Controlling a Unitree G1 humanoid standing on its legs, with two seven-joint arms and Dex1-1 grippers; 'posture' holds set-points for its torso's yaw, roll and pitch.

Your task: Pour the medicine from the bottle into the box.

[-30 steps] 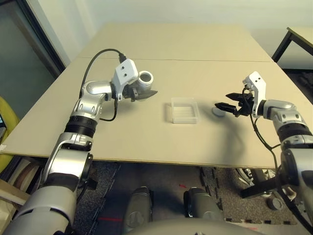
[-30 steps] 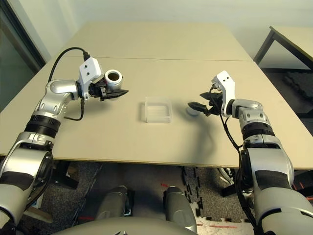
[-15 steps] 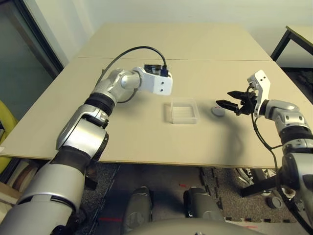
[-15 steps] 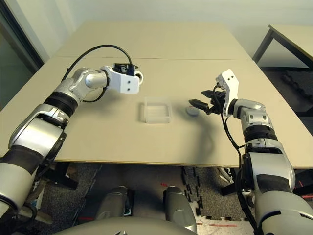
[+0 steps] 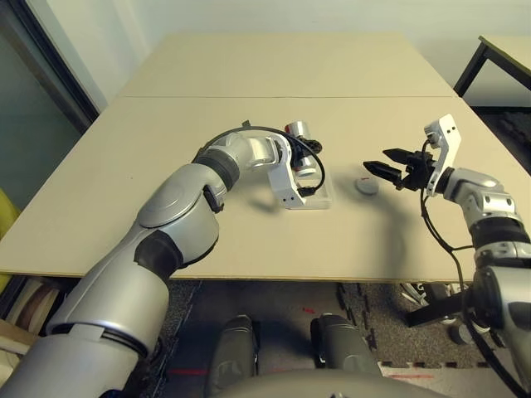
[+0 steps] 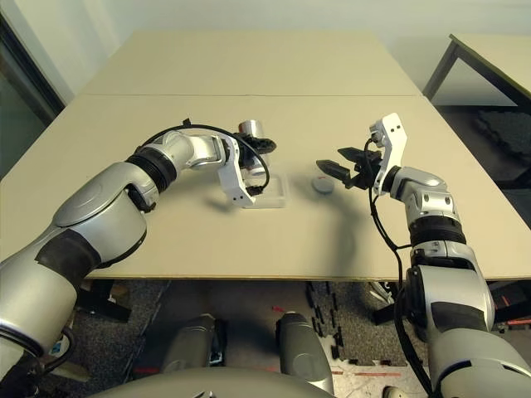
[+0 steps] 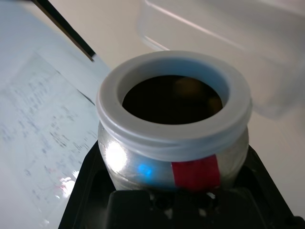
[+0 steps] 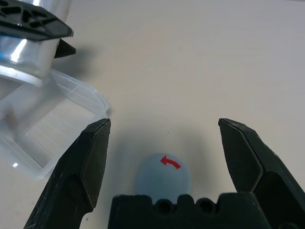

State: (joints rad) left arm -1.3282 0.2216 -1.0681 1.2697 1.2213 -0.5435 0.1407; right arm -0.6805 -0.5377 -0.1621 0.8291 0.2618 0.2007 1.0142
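The grey-white bottle (image 5: pixel 299 137) with its red band (image 7: pixel 196 172) hangs tilted over the far edge of the clear box (image 5: pixel 316 197). My left gripper (image 5: pixel 308 166) is shut on it. In the left wrist view its open mouth (image 7: pixel 172 98) shows, dark inside, with black fingers (image 7: pixel 83 200) on both sides and the box (image 7: pixel 214 28) beyond. My right gripper (image 5: pixel 381 162) is open and hovers just right of the box, above the round grey cap (image 5: pixel 365 186). The cap carries a red arrow (image 8: pixel 163 174) and lies between the open fingers (image 8: pixel 90 162) without touching them.
The box and cap lie mid-table on a beige tabletop (image 5: pixel 249 75), which has bare room behind them and to the left. A second table (image 5: pixel 506 50) stands at the far right. The near table edge (image 5: pixel 274 276) runs close in front of the box.
My left arm has swung right from the table's left side, carrying the bottle over the box and tilting it. The right gripper has risen slightly off the cap, staying open.
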